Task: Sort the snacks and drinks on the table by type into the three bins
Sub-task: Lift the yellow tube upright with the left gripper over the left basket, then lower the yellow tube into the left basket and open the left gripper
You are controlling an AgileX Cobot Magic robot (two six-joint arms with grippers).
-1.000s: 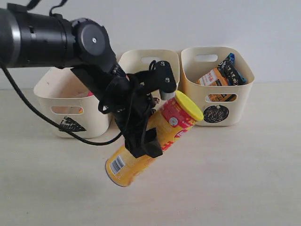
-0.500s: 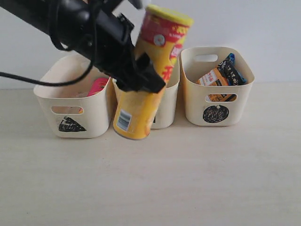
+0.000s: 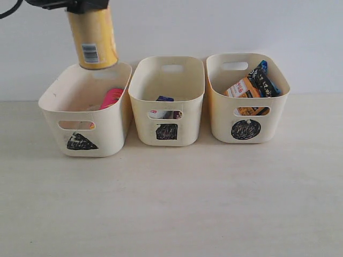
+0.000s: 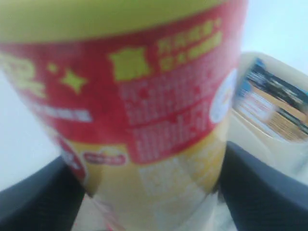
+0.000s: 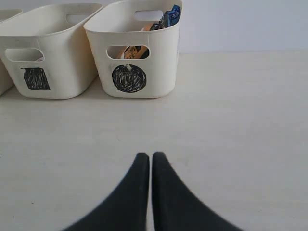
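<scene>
Evidently for a clean drop, the left hand (image 4: 149, 192) clenches the tall yellow chip tube (image 3: 92, 37) upright, cream plastic triangle-marked tub (image 3: 80, 115) directly beneath; right hand (image 5: 146, 166) closed, empty.

Right gripper (image 5: 150, 156) is two smooth matte black fingers (image 5: 127, 199) tapering to narrow rounded tips. Left gripper (image 4: 147, 159) fingers (image 4: 36, 202) look dark charcoal, chunky, kinda blurry. Exterior view only catches a black arm chunk (image 3: 69, 4) and a thin black cable (image 3: 9, 9).

yellow tube (image 3: 92, 37): top cut off, exterior view; blurred, left wrist view | cartons (image 3: 164, 99): mostly hidden in square bin (image 3: 188, 126)
</scene>
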